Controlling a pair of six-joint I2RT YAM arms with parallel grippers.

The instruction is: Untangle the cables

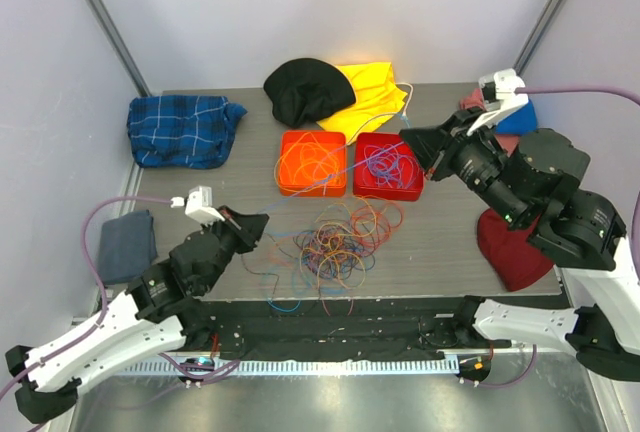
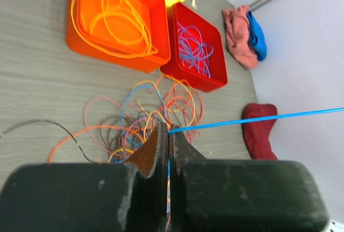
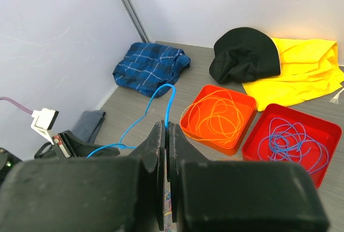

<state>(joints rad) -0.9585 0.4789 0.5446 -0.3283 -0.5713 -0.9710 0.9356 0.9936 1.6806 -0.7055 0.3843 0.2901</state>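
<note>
Blue cable (image 2: pixel 258 118) runs taut between left fingers (image 2: pixel 153 151) and right fingers (image 3: pixel 156 146), both clenched on it. The tangle (image 1: pixel 340 240) lies at seven o'clock from the red tray (image 1: pixel 388 195).

The blue cable (image 2: pixel 258 118) is running out past the right edge of the left wrist view, and the left gripper (image 2: pixel 168 131) is covering the near side of the tangle (image 2: pixel 161 99). From above, the right arm (image 1: pixel 520 187) is hiding part of the dark red cloth (image 1: pixel 505 252) — its upper edge is lying out of sight.
</note>
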